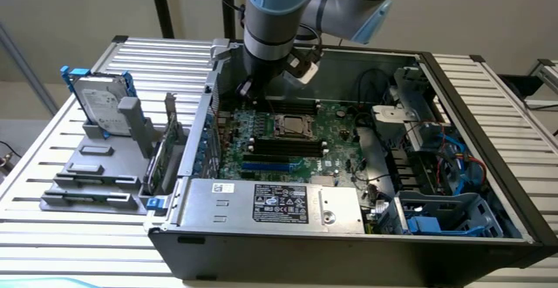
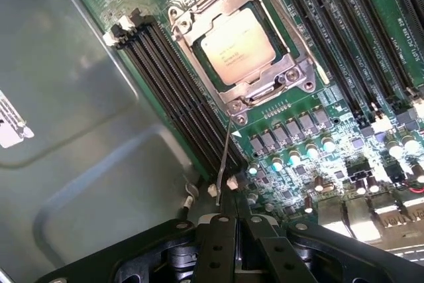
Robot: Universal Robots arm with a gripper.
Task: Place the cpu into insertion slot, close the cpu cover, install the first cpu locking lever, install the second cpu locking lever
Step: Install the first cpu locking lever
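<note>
The cpu (image 2: 238, 46), a pale silvery square, lies in the insertion slot on the green motherboard (image 1: 336, 151). The silvery cpu cover (image 2: 268, 83) lies down flat around it, hiding most of the slot. A thin wire locking lever (image 2: 225, 150) rises from the socket's corner towards my gripper (image 2: 235, 223). The black fingers are shut together, and the lever's free end sits right beside their tips; I cannot tell whether they touch. Another lever (image 2: 301, 38) lies flat along the socket's side. In the exterior view the gripper (image 1: 247, 89) hangs just behind the socket (image 1: 292, 126).
Black memory slots (image 2: 172, 91) run beside the socket, next to the grey case wall (image 2: 79, 130). A labelled silver box (image 1: 270, 203) fills the case's front. Cables and a blue drive cage (image 1: 445, 219) sit on the exterior view's right. A hard drive (image 1: 100, 102) stands outside on the left.
</note>
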